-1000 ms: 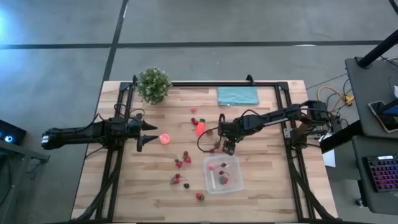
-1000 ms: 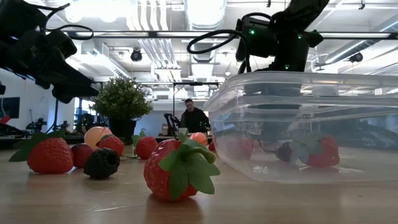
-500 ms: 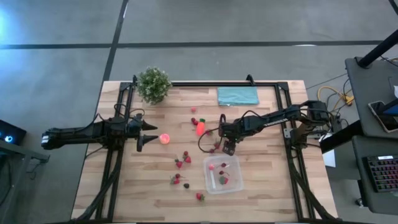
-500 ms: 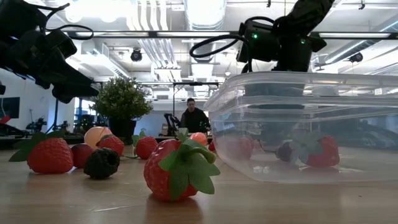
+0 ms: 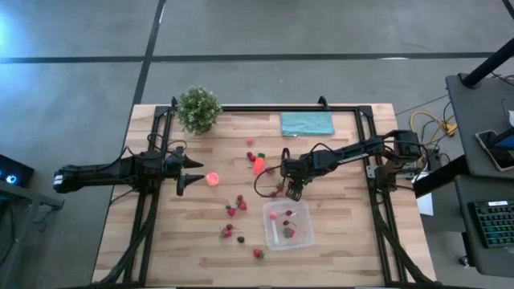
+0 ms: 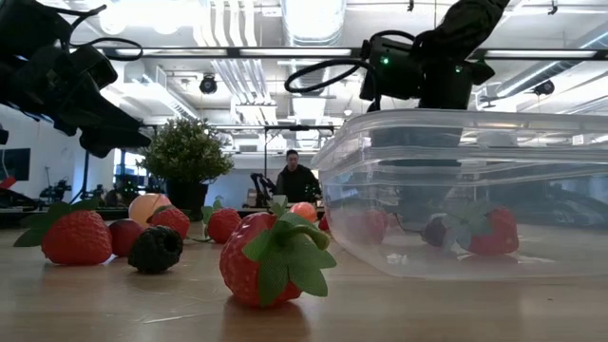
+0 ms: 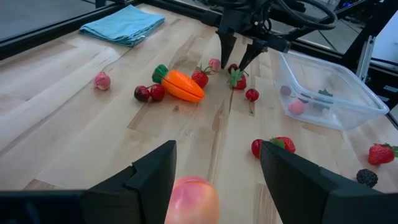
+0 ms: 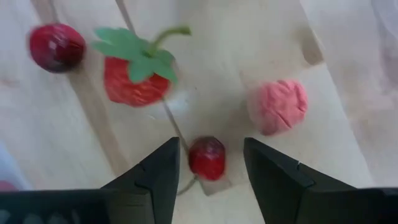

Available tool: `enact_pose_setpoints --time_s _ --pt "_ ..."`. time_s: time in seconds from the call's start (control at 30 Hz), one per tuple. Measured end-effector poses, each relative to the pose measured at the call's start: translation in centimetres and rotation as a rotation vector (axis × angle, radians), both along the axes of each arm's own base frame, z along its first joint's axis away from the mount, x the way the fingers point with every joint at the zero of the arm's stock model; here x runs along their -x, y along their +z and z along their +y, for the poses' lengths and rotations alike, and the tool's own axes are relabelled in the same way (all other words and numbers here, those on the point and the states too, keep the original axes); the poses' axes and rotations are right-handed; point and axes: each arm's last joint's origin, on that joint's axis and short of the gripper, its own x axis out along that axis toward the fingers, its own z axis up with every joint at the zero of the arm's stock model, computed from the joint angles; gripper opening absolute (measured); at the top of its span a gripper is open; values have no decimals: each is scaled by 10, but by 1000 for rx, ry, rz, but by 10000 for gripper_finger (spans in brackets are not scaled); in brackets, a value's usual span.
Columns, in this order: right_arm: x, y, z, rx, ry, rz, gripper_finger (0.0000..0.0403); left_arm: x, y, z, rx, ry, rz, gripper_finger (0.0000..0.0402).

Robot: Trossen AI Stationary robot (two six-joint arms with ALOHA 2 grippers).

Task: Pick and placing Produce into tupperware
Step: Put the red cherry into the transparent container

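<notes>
On the wood table (image 5: 337, 241) I see the right gripper (image 8: 208, 158) pointing down mid-table, fingers spread around a cherry (image 8: 207, 157); tupperware (image 5: 299, 237) w/ few pcs near front edge.

This is a robotics lab inside a large, industrial-looking hall. The wooden table (image 5: 337, 241) stands on a grey concrete floor (image 5: 257, 32) marked with dark lines, and a side desk (image 5: 482, 136) holds a keyboard (image 5: 491, 221) and cables. Behind the table, the ceiling shows bare pipes and ducts (image 6: 237, 38) with strip lights, and a person (image 6: 296, 180) is far back among the equipment.
</notes>
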Motion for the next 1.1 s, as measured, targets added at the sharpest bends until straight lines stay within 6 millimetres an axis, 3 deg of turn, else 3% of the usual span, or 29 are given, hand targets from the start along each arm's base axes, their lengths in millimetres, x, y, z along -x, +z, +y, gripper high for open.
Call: enact_pose_setpoints --time_s 0.17,0.53,0.73,0.93,1.1 --pt "2 1 0 1 -2 27 161 0 0 0 0 0 0 217" --pt "4 1 0 5 -7 64 75 0 0 0 0 0 0 217" --pt "0 7 0 5 -7 54 56 0 0 0 0 0 0 217" --pt "-6 23 -1 4 -10 68 55 0 0 0 0 0 0 217" --pt "-14 58 -1 7 -5 10 54 0 0 0 0 0 0 217"
